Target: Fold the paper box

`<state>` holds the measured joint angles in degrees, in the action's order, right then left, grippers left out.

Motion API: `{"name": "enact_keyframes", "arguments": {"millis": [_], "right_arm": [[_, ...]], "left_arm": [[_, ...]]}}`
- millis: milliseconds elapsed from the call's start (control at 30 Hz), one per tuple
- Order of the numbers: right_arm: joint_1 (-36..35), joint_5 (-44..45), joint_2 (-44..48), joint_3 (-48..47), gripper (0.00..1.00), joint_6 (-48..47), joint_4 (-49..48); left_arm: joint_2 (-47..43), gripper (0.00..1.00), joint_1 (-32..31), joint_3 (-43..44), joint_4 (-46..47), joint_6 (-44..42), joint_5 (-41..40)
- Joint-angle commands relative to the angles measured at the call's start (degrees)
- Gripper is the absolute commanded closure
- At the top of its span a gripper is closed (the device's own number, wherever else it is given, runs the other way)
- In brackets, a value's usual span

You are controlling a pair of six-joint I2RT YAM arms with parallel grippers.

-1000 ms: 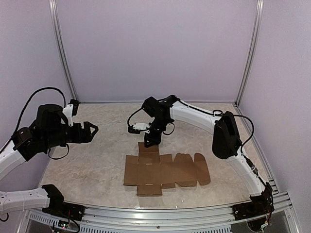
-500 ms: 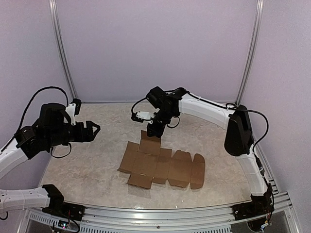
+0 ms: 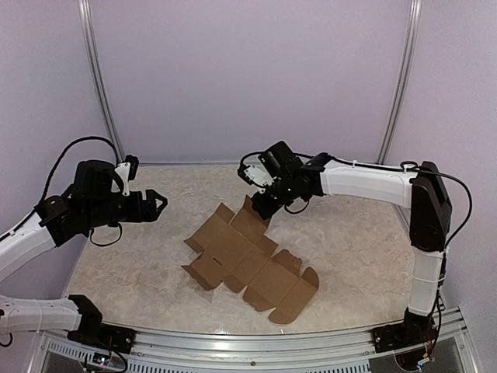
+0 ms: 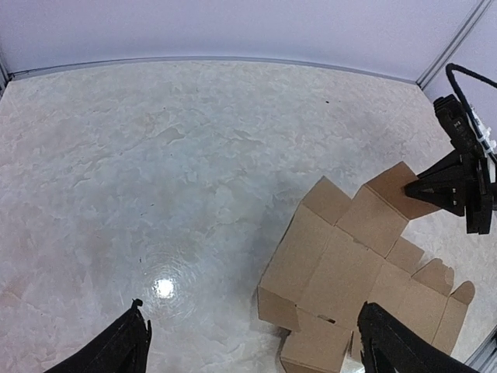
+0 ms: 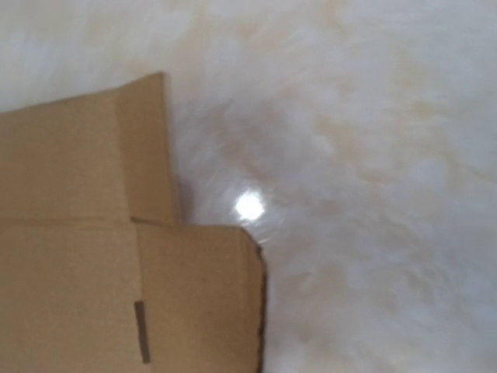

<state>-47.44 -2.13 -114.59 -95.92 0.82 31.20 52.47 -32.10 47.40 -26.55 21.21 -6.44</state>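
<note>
Right tool (image 3: 262, 204) pinched shut on the far flap of the flat paper box (image 3: 241, 260) on the table (image 3: 140, 256); left tool (image 3: 158, 203) wide open, empty, off to its left.

One paper box (image 3: 245, 260), a flat brown die-cut sheet, lies on one marbled surface (image 3: 140, 264). Two robot arms: the left arm (image 3: 93, 203) well left of the box, the right arm (image 3: 365, 183) at its far flap, one pair of jaws each.

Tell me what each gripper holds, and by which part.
The right gripper pinches the paper box by the edge of its far flap. The left gripper is open, holding nothing.
</note>
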Motion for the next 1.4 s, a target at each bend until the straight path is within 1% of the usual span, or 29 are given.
{"name": "enact_keyframes", "arguments": {"millis": [0,133,233,300,367,600,700,833,1033,1200,1367], "right_arm": [[0.4,8.2,7.5,9.6,1.0,14.5,-12.5],[0.3,13.3,13.2,19.2,1.0,23.6,-20.7],[-1.4,21.5,17.6,28.5,1.0,29.5,-29.1],[-3.0,24.4,19.8,33.7,1.0,31.2,-34.8],[-4.2,26.4,21.2,37.5,1.0,30.9,-39.4],[-6.9,27.0,23.7,50.2,1.0,26.5,-56.5],[-7.9,27.6,23.8,53.3,1.0,24.7,-61.9],[-8.8,28.0,24.0,55.6,1.0,23.9,-65.2],[-10.5,31.4,23.5,57.3,1.0,23.9,-67.5],[-11.5,33.0,23.5,57.7,1.0,24.2,-68.3],[-11.9,33.9,23.8,58.3,1.0,24.8,-68.9]], "left_arm": [[2.0,0.1,0.9,2.3,3.0,-0.2,3.3],[3.9,0.1,1.1,3.1,4.2,0.4,5.1],[5.1,0.1,1.1,3.7,5.3,0.8,6.1],[6.2,0.1,1.1,4.1,5.9,0.8,8.2],[7.8,0.1,1.2,4.6,6.5,0.8,9.8],[12.9,0.1,1.1,6.8,8.8,0.9,15.2],[15.9,0.14,1.1,8.0,10.0,1.2,17.3],[20.5,0.18,1.1,9.8,10.6,1.8,18.1],[27.0,0.29,0.6,13.3,11.0,3.2,19.5],[31.8,0.4,0.0,15.7,9.9,3.3,18.4],[34.4,0.47,-0.3,16.0,9.8,3.6,16.7]]}}
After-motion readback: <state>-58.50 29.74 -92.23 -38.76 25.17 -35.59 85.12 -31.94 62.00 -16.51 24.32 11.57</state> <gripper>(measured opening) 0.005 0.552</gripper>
